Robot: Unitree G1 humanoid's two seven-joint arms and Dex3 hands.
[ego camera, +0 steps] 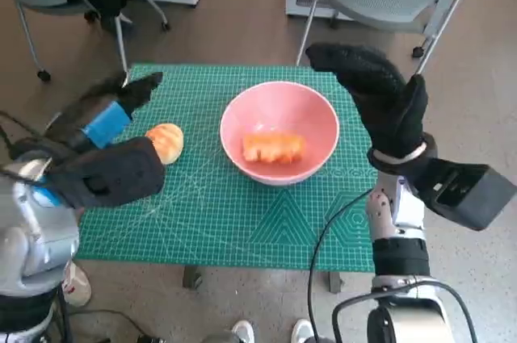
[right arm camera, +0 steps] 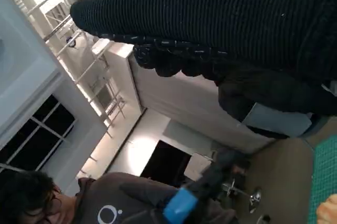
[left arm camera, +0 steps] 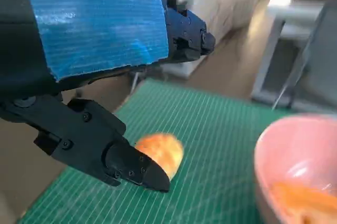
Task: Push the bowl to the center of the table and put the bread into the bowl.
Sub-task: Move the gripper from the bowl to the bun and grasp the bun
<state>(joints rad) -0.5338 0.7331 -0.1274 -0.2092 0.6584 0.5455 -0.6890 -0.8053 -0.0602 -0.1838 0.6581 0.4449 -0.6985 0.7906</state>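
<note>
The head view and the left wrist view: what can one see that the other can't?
Only the head view shows the right hand in its black glove, raised beside the bowl and holding nothing, plus the whole green mat, chair legs and the floor around the table.

Only the left wrist view shows the left hand's black fingertips up close, well above the bread roll, not gripping it.

Both show the left hand, the bread roll on the mat, and the pink bowl with an orange piece of bread inside.

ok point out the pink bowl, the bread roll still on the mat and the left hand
pink bowl point(ego camera: 320, 121): head view, bare inner wall on its right side
bread roll point(ego camera: 167, 142): head view, middle of its top
left hand point(ego camera: 103, 126): head view, blue tape on its back
</note>
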